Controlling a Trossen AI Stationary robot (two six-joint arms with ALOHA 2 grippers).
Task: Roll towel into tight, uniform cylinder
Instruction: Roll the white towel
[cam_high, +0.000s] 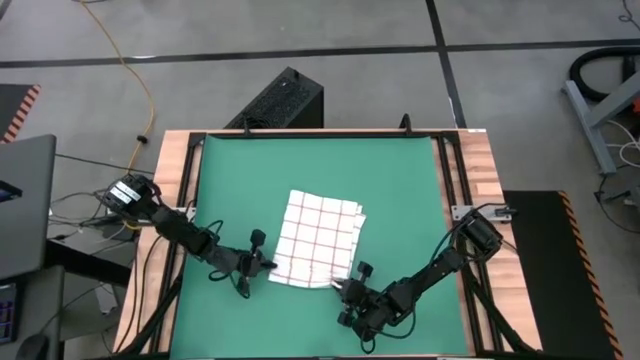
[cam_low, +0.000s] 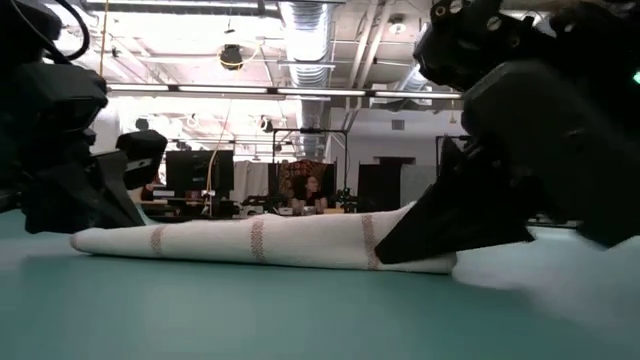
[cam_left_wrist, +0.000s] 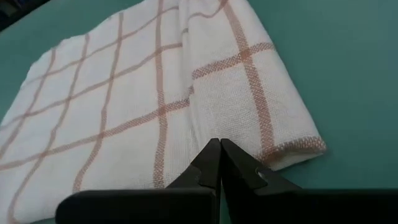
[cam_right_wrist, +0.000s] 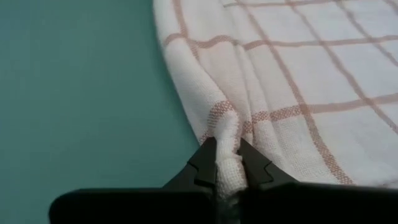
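The white towel with red-brown checks lies on the green mat. Its near edge is turned over into a low roll, and the rest lies flat toward the far side. My left gripper is shut at the roll's left end, with its tips over the cloth. My right gripper is shut on the towel at the roll's right end, where the cloth rises a little. My left gripper's shut fingertips point slanting down at the top of the rolled edge, near its left end. I cannot tell whether they touch the cloth. My right gripper pinches a bunched fold at the roll's right end between its two fingers. It comes slanting down from the table's near right. The fold is drawn up into a small ridge, and the rest of the towel stays on the mat.
The mat's bare green surface surrounds the towel on all sides. A black frame and the wooden table edge border the mat. A black box stands beyond the far edge.
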